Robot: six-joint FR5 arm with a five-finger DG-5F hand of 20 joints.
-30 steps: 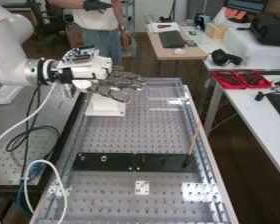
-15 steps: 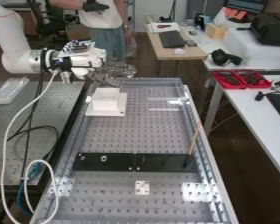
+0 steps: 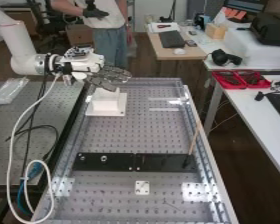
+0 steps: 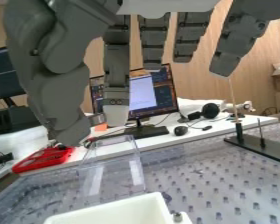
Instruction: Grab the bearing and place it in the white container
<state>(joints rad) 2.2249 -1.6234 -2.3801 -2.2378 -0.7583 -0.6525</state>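
High view: hand is above and near the white container, at the far-left part of the perforated worktop. Container sits upright on a white base plate.

Wrist view: thumb and the finger next to it are closed in on a small grey part, which looks like the bearing. It sits between the thumb's tip and the lower end of that finger, side-on to the camera. Grip reads as a pinch; exact contact points are too small to tell. The other fingers are spaced apart, extended and clear of the part. Bearing is up in the hand, out of the container; the container's rim is visible below the fingers, well apart from them.

A clear plastic piece stands just beyond the container in the same view.

Rest of the worktop, high view: long black plate lies across it, well apart from the container. Two small round fittings are on its left half; a thin wooden stick stands tilted at its right end. Small white plate lies nearer the camera. Red trays are on the side table.
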